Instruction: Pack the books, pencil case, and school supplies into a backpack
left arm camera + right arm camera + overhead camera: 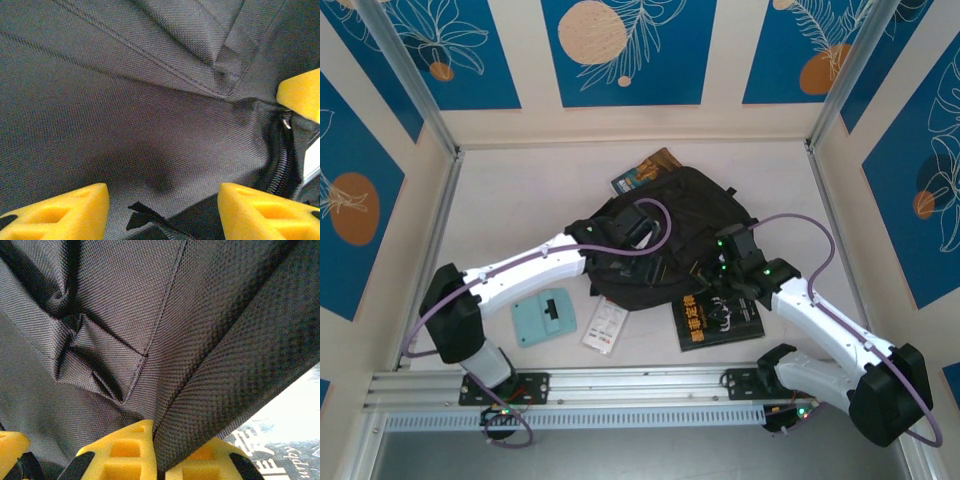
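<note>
Right wrist: right gripper (160,460) pinches backpack (150,315) edge; left wrist: left gripper (162,210) spread wide over fabric.

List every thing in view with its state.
backpack: lying on table.
left gripper: open, over backpack.
right gripper: shut on backpack fabric.
black book: flat on table, unpacked.
blue book: partly under backpack.
teal piece: on table, unpacked.
white packet: on table, unpacked.
</note>
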{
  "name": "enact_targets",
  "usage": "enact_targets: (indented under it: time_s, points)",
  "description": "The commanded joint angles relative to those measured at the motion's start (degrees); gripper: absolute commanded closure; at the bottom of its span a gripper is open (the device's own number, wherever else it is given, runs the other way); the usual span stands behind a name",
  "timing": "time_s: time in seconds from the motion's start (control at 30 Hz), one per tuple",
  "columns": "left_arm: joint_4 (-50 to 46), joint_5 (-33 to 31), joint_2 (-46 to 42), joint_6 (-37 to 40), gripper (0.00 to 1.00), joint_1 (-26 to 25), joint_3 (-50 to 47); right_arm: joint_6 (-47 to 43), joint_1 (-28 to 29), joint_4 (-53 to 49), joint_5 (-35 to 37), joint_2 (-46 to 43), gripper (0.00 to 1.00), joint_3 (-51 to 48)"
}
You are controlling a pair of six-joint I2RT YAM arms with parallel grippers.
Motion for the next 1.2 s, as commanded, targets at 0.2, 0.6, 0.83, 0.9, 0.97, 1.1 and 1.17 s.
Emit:
enact_targets:
  time_s: [0.2, 0.6, 0.83, 0.9, 0.97, 1.1, 1.17]
  points:
    - [-3.2, -2.9, 0.4, -1.7, 0.36, 0.6, 0.4, -0.9, 0.9, 1.6, -0.3, -0.3, 1.0, -0.9]
    - [2.7, 5.8, 2.3, -3.9, 0.48, 0.8, -0.8, -0.4, 2.3, 0.7, 1.7, 0.4, 1.0, -0.2]
    - [4.0, 6.9, 1.8, -4.0, 0.72, 0.9, -3.1, -0.6, 2.5, 0.1, 3.2, 0.4, 1.0, 0.9]
    - [4.5, 6.9, 1.8, -3.9, 0.79, 1.0, -3.7, -0.7, 2.5, -0.1, 3.5, 0.4, 1.0, 1.2]
    - [4.9, 7.0, 2.2, -3.6, 0.84, 1.0, -3.8, -1.0, 2.4, -0.2, 3.5, 0.4, 1.0, 1.5]
    - [4.7, 7.1, 3.6, -3.1, 0.73, 1.0, -3.2, -1.1, 2.4, -0.4, 3.6, 0.5, 1.0, 1.6]
    - [4.3, 7.1, 4.6, -2.9, 0.6, 1.1, -2.5, -1.0, 2.4, -0.3, 3.5, 0.5, 1.0, 1.4]
